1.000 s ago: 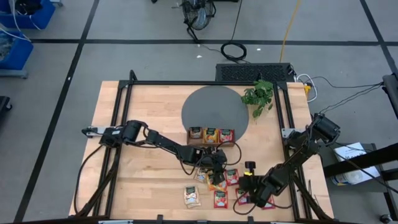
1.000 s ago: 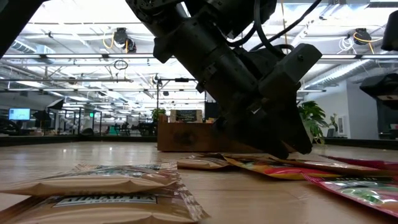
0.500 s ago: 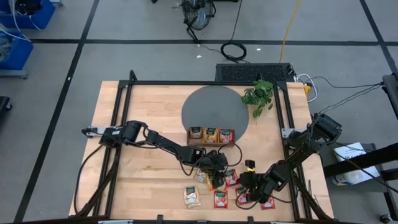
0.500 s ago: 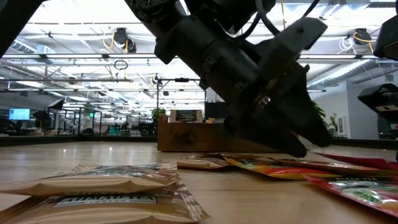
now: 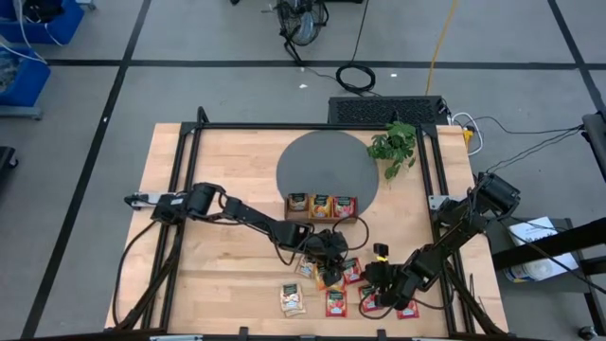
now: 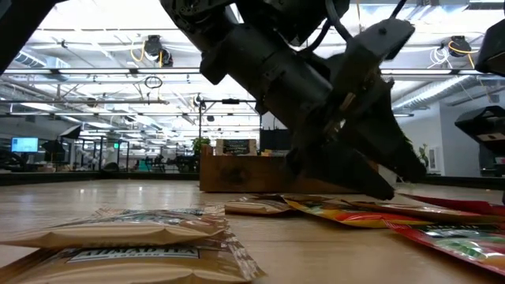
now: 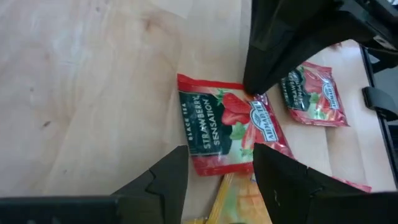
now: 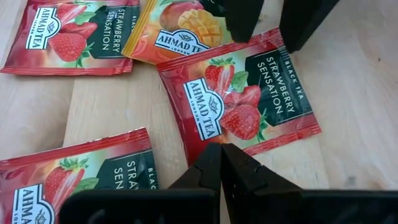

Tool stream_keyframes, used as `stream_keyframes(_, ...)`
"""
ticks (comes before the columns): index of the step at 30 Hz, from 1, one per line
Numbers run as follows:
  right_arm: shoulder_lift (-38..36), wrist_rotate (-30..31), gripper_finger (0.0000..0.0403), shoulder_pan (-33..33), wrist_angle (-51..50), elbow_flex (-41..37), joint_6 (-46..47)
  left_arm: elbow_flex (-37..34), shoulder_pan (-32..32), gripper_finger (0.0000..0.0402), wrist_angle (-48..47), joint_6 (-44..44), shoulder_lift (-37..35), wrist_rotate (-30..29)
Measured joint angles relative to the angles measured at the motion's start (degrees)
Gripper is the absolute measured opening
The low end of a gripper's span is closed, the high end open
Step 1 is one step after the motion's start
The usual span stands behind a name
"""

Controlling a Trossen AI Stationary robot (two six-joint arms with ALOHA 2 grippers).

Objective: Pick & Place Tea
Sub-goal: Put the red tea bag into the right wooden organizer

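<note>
Several flat tea sachets lie on the table near its near edge. They are red strawberry ones (image 5: 352, 271) (image 7: 227, 127) (image 8: 239, 102), an orange mango one (image 5: 329, 280) (image 8: 186, 28) and several beige ones (image 5: 293, 299) (image 6: 134, 229). My left gripper (image 5: 329, 265) (image 7: 221, 180) (image 6: 398, 185) is open and slants down low over one red sachet. My right gripper (image 5: 371, 280) (image 8: 219, 152) is shut, with its tips at that sachet's opposite edge. The wooden three-slot tray (image 5: 322, 206) (image 6: 229, 173) holds three sachets. My left gripper: its fingers (image 8: 239, 18) stand at the red sachet's far edge, one over the mango sachet's corner and one over bare wood. I cannot tell whether they touch. My right gripper: the shut fingertips (image 7: 252, 90) meet the red sachet's edge (image 8: 214, 140) by the label, slanting down from the table's right. The sachet lies flat on the table.
More red sachets (image 5: 335, 303) lie around the right gripper (image 8: 68, 34) (image 8: 68, 177). A dark round mat (image 5: 327, 166) and a small plant (image 5: 393, 147) sit toward the far side. Bare wood (image 5: 218, 275) lies to the left of the sachets.
My left gripper has turned a little in the low view and shifted slightly toward the right over the red sachet. My right gripper has moved a little toward the table's left and far side, up to that sachet. The sachets have stayed put.
</note>
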Motion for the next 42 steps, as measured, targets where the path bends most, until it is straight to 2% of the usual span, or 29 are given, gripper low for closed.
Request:
stream_keyframes(8, 0.1, 2.36, 0.0, 0.04, 0.05, -0.02, -0.71, -0.01, -0.56, 0.0182, 1.58, 2.36, 0.26, -4.12)
stream_keyframes(19, 0.11, 2.46, 0.0, 0.04, -0.01, -0.04, -0.76, -0.01, -0.75, 0.0182, 0.73, 2.8, 0.25, -3.3)
stream_keyframes(24, 0.11, 2.5, 0.0, 0.04, -0.04, -0.04, -0.69, 0.0, -0.75, 0.0182, -2.26, 1.01, 0.2, -5.48)
stream_keyframes(42, 0.17, 3.95, 0.0, -0.55, 3.23, -0.11, -5.18, 0.01, -2.32, 0.0181, 0.19, 0.69, 0.23, -5.81)
